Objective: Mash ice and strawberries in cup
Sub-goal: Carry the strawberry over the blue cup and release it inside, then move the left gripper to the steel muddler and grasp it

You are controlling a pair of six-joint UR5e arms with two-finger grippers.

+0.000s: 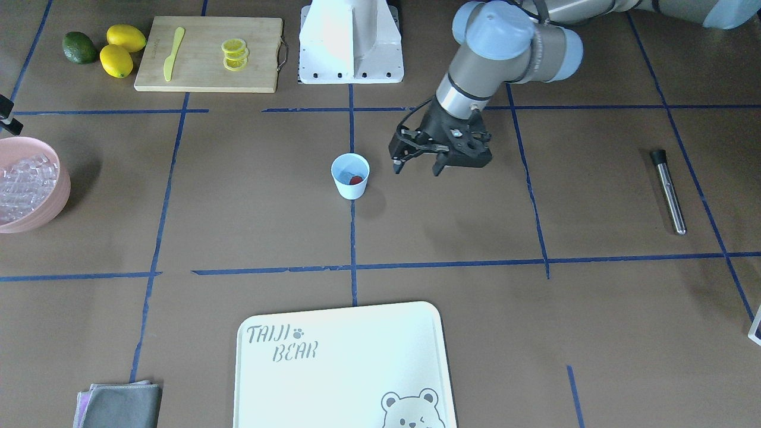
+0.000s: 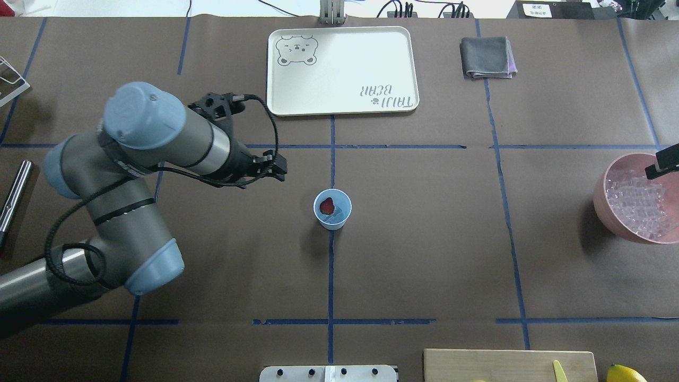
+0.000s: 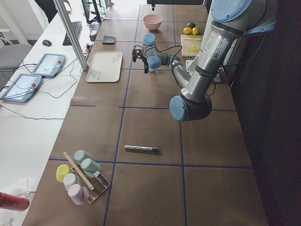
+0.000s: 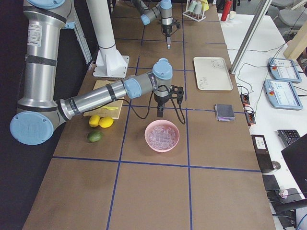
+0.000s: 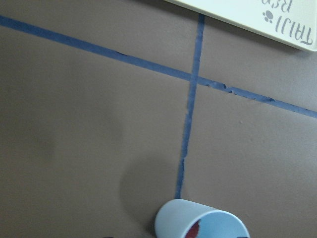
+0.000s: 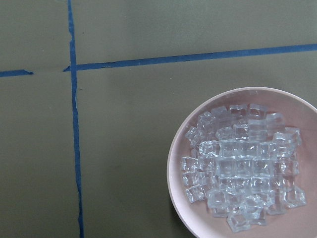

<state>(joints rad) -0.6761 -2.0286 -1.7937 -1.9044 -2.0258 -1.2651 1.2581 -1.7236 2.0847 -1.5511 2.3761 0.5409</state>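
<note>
The tray reads "TAIJI BEAR" beside a paw print.

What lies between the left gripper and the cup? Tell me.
Nothing; only bare brown table separates the left gripper from the cup, as the overhead view shows.

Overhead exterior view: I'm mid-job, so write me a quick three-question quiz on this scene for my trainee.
1. True or false: the strawberry lies inside the cup.
2. How is the metal rod placed? A) standing upright; B) lying flat on the table; C) leaning on the cup.
3. Fill in the blank: the ice cubes are heaped in the ___ bowl.

Key: 1 true; 2 B; 3 pink.
</note>
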